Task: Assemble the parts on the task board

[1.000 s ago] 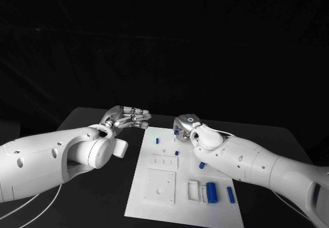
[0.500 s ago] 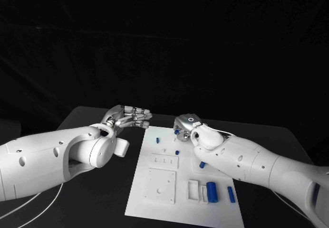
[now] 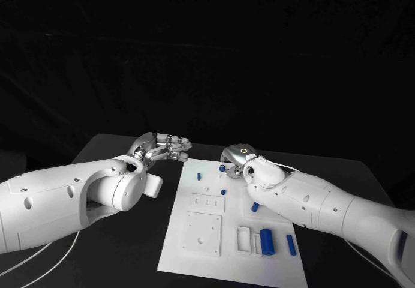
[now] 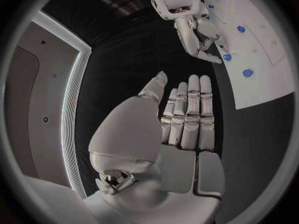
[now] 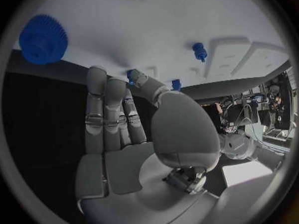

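The white task board (image 3: 201, 240) lies in the middle of the black table. Several blue parts are on it: a small peg (image 3: 199, 177), another (image 3: 224, 192), a slanted piece (image 3: 255, 207), and two cylinders (image 3: 269, 241) beside white blocks. My right hand (image 3: 235, 159) hangs over the board's far end with straight fingers (image 5: 104, 109) holding nothing; its thumb tip is next to a small blue part (image 5: 131, 74). A blue gear (image 5: 42, 39) lies beyond the fingertips. My left hand (image 3: 164, 148) hovers off the board's far left corner, its fingers (image 4: 190, 109) straight and empty.
Black table surface (image 3: 129, 252) runs along the board's left side under my left arm. White rectangular plates and recesses (image 3: 204, 231) take up the board's near half. A blue peg (image 5: 199, 51) stands on the board beside raised white blocks.
My right hand has shifted slightly to the right over the board's far end. The left hand has not moved.
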Action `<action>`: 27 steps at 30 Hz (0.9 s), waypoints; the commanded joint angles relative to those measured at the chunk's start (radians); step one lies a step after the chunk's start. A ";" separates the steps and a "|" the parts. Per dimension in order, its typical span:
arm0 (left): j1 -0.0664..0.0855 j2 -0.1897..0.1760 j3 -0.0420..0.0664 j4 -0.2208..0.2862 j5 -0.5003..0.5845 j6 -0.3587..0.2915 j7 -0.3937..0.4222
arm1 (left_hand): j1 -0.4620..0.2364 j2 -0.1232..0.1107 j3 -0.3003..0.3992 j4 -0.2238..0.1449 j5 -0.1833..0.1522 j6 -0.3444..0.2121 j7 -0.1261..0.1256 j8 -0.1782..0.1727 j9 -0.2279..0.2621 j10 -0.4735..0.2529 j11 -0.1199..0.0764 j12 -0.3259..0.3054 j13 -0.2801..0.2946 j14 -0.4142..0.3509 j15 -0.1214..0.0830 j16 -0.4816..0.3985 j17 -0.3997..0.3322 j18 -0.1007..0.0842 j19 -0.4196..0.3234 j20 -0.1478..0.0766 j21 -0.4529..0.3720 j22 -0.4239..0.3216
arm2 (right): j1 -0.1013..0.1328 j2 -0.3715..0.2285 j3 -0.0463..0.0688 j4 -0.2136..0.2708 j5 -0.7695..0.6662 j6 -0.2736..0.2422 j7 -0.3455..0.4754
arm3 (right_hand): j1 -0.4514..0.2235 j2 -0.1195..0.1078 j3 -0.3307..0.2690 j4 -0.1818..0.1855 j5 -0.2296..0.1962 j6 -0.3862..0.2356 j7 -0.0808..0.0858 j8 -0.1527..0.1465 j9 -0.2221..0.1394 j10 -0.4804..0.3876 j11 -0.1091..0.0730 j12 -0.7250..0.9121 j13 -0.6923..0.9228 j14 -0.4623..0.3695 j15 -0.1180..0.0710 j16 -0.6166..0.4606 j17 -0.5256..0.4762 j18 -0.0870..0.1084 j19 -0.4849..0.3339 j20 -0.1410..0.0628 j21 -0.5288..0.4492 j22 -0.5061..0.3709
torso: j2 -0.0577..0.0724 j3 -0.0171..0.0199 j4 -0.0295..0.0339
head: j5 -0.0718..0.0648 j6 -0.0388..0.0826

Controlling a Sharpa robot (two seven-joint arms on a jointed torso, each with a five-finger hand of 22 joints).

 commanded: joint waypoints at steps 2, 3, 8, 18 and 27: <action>0.003 -0.002 0.001 0.001 -0.005 0.012 0.004 | -0.005 0.002 -0.005 0.000 -0.006 -0.008 0.000 -0.006 0.001 -0.006 0.000 -0.003 0.001 -0.007 -0.002 -0.003 -0.002 -0.006 0.004 0.004 -0.006 -0.001 | 0.000 -0.018 0.000 0.028 0.032 -0.029 0.013 | 0.007 -0.001 -0.011 0.003 0.007 -0.009 -0.001 -0.002 -0.001 -0.002 -0.001 -0.004 -0.001 -0.001 0.004 0.006 -0.006 0.011 0.026 0.008 -0.010 -0.002 | 0.000 0.0005 -0.0021 | 0.000 0.000; 0.003 -0.003 0.001 0.001 -0.005 0.012 0.004 | -0.005 0.002 -0.005 0.000 -0.006 -0.008 0.000 -0.006 0.001 -0.006 0.000 -0.003 0.001 -0.007 -0.002 -0.003 -0.002 -0.006 0.004 0.004 -0.006 -0.001 | 0.000 -0.024 0.000 0.037 0.037 -0.033 0.014 | 0.007 -0.001 -0.011 0.003 0.007 -0.009 0.000 -0.002 -0.001 -0.002 -0.001 -0.004 -0.001 -0.001 0.003 0.006 -0.006 0.011 0.027 0.008 -0.010 -0.002 | 0.000 0.0008 -0.0026 | -0.001 0.000; 0.003 -0.007 0.001 0.001 -0.005 0.010 0.004 | -0.005 0.002 -0.005 0.000 -0.006 -0.008 0.000 -0.006 0.001 -0.006 0.000 -0.003 0.001 -0.007 -0.002 -0.003 -0.002 -0.006 0.004 0.004 -0.006 -0.001 | 0.000 -0.050 0.000 0.076 0.060 -0.045 0.017 | 0.000 0.000 0.006 0.003 0.008 0.001 0.002 -0.002 -0.001 0.018 -0.005 -0.004 -0.001 -0.002 0.001 0.009 -0.011 0.009 0.029 0.005 -0.015 0.001 | 0.001 0.0010 -0.0051 | -0.005 0.006; 0.002 -0.015 0.001 -0.006 -0.005 0.015 0.007 | -0.003 0.003 -0.007 -0.002 -0.007 -0.009 0.001 -0.005 0.001 -0.005 0.000 -0.003 0.001 -0.006 -0.002 -0.004 -0.002 -0.005 0.004 0.005 -0.007 -0.004 | 0.000 -0.178 0.039 0.225 0.124 -0.085 0.018 | -0.030 -0.005 0.086 0.019 -0.010 0.047 0.002 -0.001 0.001 0.148 -0.035 -0.004 0.001 -0.002 -0.020 0.017 -0.013 -0.003 0.032 -0.013 -0.006 0.023 | 0.000 0.0057 -0.0158 | -0.023 0.018; 0.002 -0.022 0.000 -0.013 -0.005 0.017 0.010 | -0.002 0.003 -0.007 -0.003 -0.007 -0.009 0.000 -0.005 0.001 -0.002 -0.001 -0.003 0.001 -0.005 -0.003 -0.003 -0.001 -0.005 0.005 0.004 -0.007 -0.003 | 0.001 -0.313 0.102 0.299 0.233 0.004 0.046 | -0.037 -0.015 -0.096 0.071 0.087 0.037 -0.009 0.000 0.003 0.297 -0.081 -0.003 0.011 -0.003 -0.059 0.013 -0.008 -0.029 0.036 -0.050 -0.011 0.024 | 0.002 0.0118 -0.0338 | -0.031 0.026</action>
